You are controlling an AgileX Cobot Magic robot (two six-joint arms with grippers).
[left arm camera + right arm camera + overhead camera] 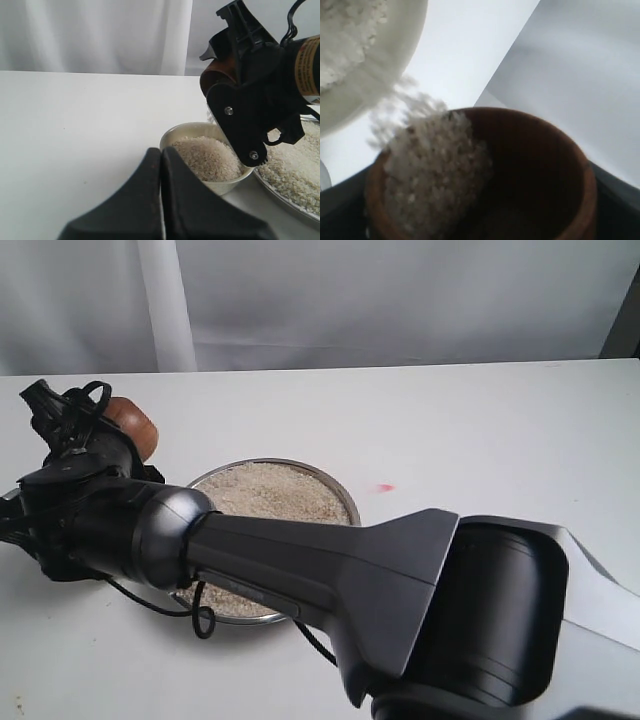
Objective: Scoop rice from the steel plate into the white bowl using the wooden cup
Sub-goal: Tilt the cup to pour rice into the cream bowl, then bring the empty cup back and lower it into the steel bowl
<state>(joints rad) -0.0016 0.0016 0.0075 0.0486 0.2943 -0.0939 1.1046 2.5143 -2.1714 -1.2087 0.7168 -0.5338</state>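
Observation:
The wooden cup (540,165) is tilted above the white bowl (172,136), and rice (430,175) is spilling over its lip toward the bowl's rim (380,75). My right gripper (235,85) is shut on the cup (135,425), reaching across to the left side of the table. The bowl holds a heap of rice (207,157). Beside it stands the steel plate (300,212), its rice (270,495) spread wide. In the exterior view my right arm hides the bowl. My left gripper (161,156) is held well above the table, just short of the bowl, shut with nothing in it.
My right arm (330,580) stretches across the front of the table and over part of the steel plate's rim (345,495). A small red mark (385,487) lies on the white table to the right of the plate. A white curtain (400,300) hangs behind.

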